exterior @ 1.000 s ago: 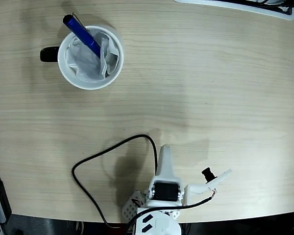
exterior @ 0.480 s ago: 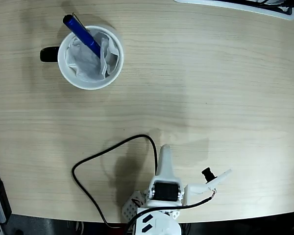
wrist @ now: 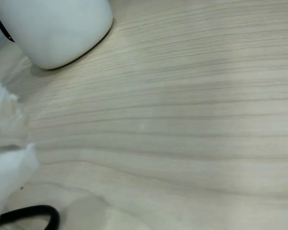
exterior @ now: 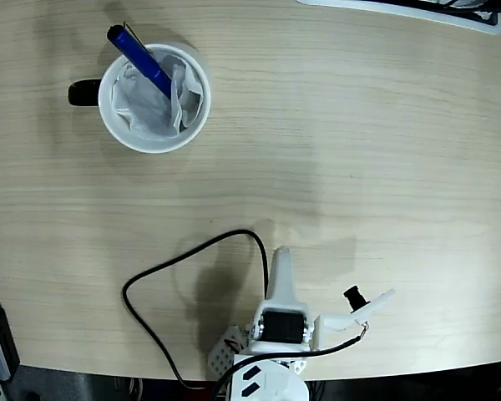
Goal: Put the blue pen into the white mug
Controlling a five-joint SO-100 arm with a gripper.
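The blue pen [exterior: 140, 52] stands tilted inside the white mug [exterior: 154, 98] in the fixed view, its lower end sunk into the crumpled white paper [exterior: 154, 104] that lines the mug, its capped end with the thin metal clip sticking out over the rim toward the upper left. The mug sits at the upper left of the light wood-grain worktop [exterior: 359, 167], its black handle [exterior: 83, 93] pointing left. Well apart from it, at the bottom edge, the white arm [exterior: 280, 334] is folded back — its hand [exterior: 281, 267] points up the picture, holding nothing, and I cannot tell whether its fingers are apart or together. A black cable [exterior: 179, 276] loops across the worktop just beside the arm. In the wrist view the mug's white wall [wrist: 55, 26] fills the upper left corner — the pen is out of sight there.
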